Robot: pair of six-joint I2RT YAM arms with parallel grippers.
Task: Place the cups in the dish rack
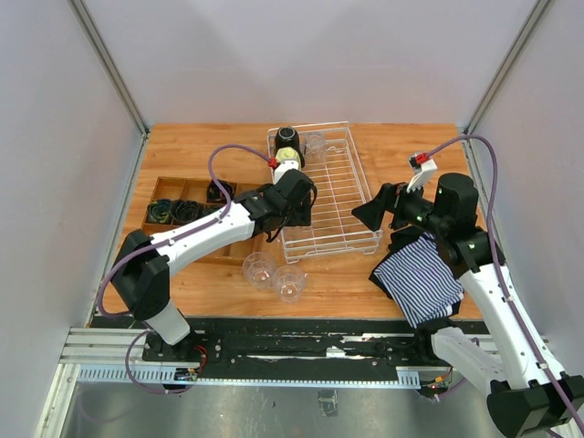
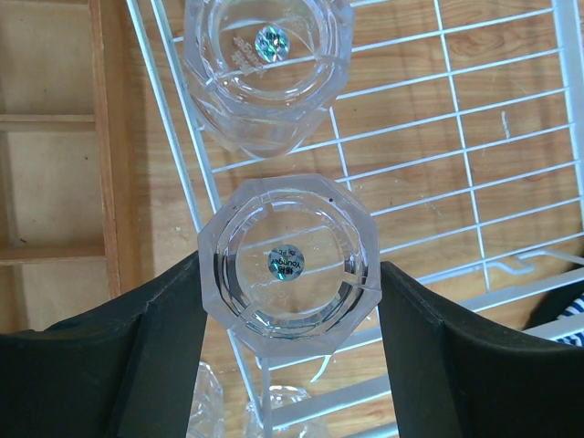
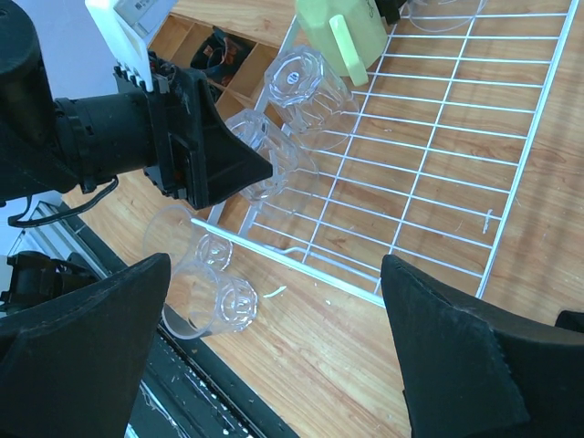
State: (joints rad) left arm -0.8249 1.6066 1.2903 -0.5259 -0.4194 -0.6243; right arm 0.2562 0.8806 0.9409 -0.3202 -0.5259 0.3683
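Observation:
The white wire dish rack (image 1: 333, 196) stands at mid table. At its far end sit a black mug (image 1: 287, 136), a pale yellow-green mug (image 1: 288, 157) and a clear tumbler (image 1: 315, 146). My left gripper (image 1: 283, 219) is shut on a clear tumbler (image 2: 288, 265), base towards the camera, over the rack's near left corner. Another tumbler (image 2: 267, 64) lies in the rack just beyond it. Two more tumblers (image 1: 259, 267) (image 1: 290, 284) lie on the table in front of the rack. My right gripper (image 1: 370, 214) is open and empty, above the rack's near right corner (image 3: 429, 228).
A brown wooden compartment tray (image 1: 182, 212) holding dark items lies left of the rack. A striped blue and white cloth (image 1: 420, 278) lies at the near right under my right arm. Grey walls close in the table on three sides.

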